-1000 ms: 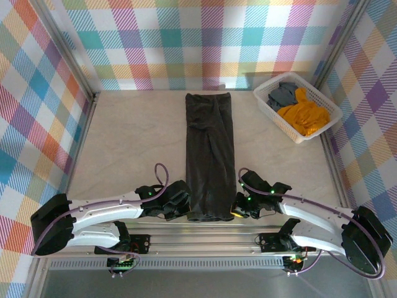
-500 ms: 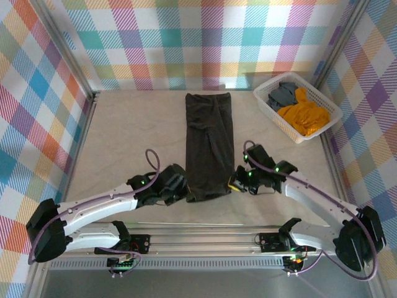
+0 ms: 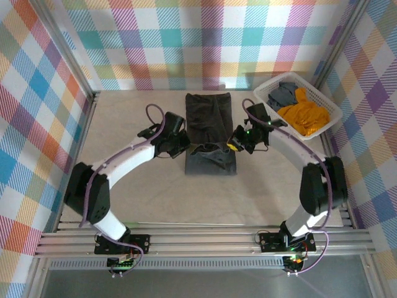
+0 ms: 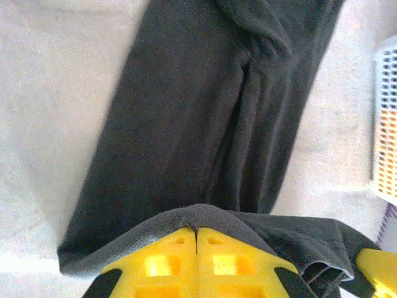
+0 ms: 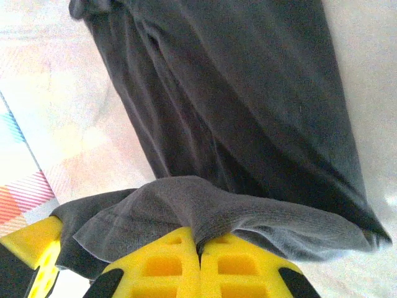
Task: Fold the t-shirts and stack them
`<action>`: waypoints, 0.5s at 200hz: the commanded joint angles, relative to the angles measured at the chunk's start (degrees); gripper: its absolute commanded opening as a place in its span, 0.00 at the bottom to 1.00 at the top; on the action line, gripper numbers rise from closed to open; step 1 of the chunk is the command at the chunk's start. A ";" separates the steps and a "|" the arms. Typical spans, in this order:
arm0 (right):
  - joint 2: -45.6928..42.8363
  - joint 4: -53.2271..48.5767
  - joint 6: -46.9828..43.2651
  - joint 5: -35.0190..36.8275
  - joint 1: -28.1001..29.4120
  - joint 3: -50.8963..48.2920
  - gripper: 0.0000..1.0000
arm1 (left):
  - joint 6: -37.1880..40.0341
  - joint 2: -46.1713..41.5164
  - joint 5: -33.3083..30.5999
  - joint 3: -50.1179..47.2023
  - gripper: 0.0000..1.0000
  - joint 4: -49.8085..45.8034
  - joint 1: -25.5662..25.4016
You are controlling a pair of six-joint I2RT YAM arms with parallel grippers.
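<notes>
T-shirt point(image 3: 209, 115): left hand point(image 4: 196, 233), right hand point(image 5: 200, 242) clamped

Saw the charcoal-black t-shirt point(image 3: 209, 115) lying on the table point(image 3: 136, 186) as a long narrow strip, creased lengthwise. Found its near end doubled back over the middle, with the raised hem sagging between two pinched corners. Noted the orange t-shirt point(image 3: 304, 117) crumpled in the white basket point(image 3: 321, 130), touching the bunched grey t-shirt point(image 3: 282, 94) on the basket's far side.
</notes>
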 commanded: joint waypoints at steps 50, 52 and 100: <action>16.75 -0.86 -2.95 -3.84 -3.87 14.48 0.00 | 6.31 16.44 5.19 16.27 0.00 -3.27 6.28; 17.17 -0.80 -3.13 -4.11 -4.00 14.83 0.01 | 6.42 16.95 5.24 16.67 0.00 -3.66 6.43; 18.15 -5.98 -7.89 0.36 -5.62 19.41 0.49 | 9.46 15.56 6.27 17.14 0.51 -2.30 7.21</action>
